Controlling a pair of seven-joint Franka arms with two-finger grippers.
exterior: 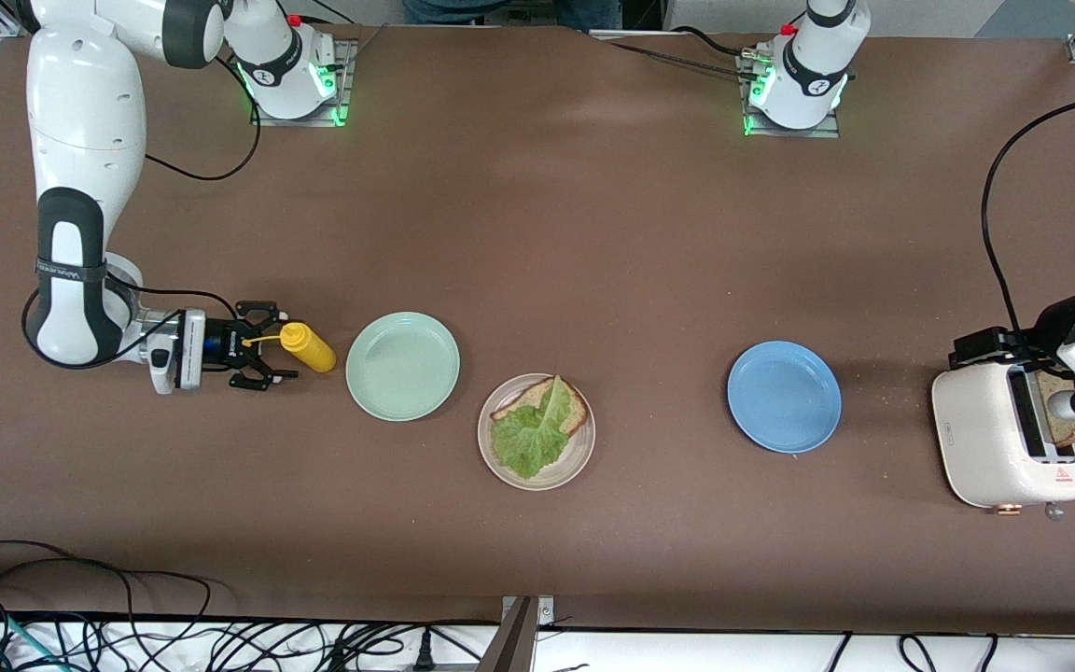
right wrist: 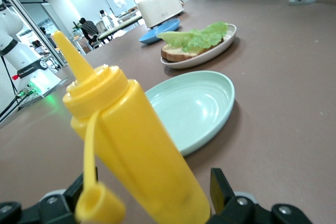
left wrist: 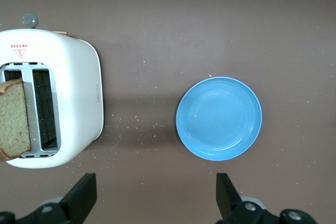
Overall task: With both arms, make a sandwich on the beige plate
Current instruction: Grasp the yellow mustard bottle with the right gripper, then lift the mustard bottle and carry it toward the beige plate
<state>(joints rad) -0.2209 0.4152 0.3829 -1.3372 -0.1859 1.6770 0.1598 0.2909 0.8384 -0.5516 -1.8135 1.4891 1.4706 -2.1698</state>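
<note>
Bread lies on the beige plate under a lettuce leaf, between the mint plate and the blue plate. My right claw sits low toward the right arm's end of the table, fingers spread on either side of a yellow bottle without pinching it. My left claw hangs wide open and empty above the toaster, where a second slice stands in a slot.

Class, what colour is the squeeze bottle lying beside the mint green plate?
The plastic squeeze bottle is mustard yellow, nozzle and cap included; the right wrist view shows it best.
</note>
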